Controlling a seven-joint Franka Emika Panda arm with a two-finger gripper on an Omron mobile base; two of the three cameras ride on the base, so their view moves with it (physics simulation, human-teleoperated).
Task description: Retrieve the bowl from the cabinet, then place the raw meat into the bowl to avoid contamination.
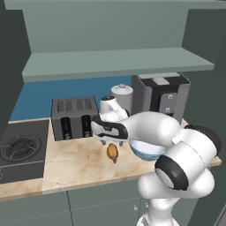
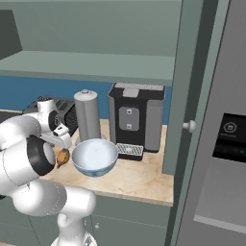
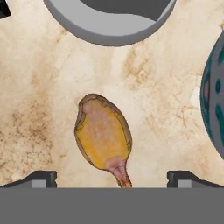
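Note:
The raw meat [image 3: 104, 135], an orange-brown drumstick-like lump, lies on the marble counter with its narrow end toward the hand. My gripper [image 3: 111, 178] hovers straight above it, open, its two tips wide on either side and touching nothing. From the base the gripper [image 1: 107, 141] points down just over the meat [image 1: 113, 152]. The bowl [image 2: 94, 156], pale blue-white and empty, stands upright on the counter right beside the meat [image 2: 62, 157]; the arm partly hides the bowl [image 1: 148, 151]. The cabinet [image 1: 114, 62] above stands open, its shelf bare.
Behind the meat stand a dark toaster [image 1: 74, 117], a tall grey canister [image 2: 87, 115] and a coffee machine [image 2: 137, 117]. A stove [image 1: 20, 148] lies at the left. The open cabinet door [image 2: 187, 96] and a fridge [image 2: 226, 144] close off the right.

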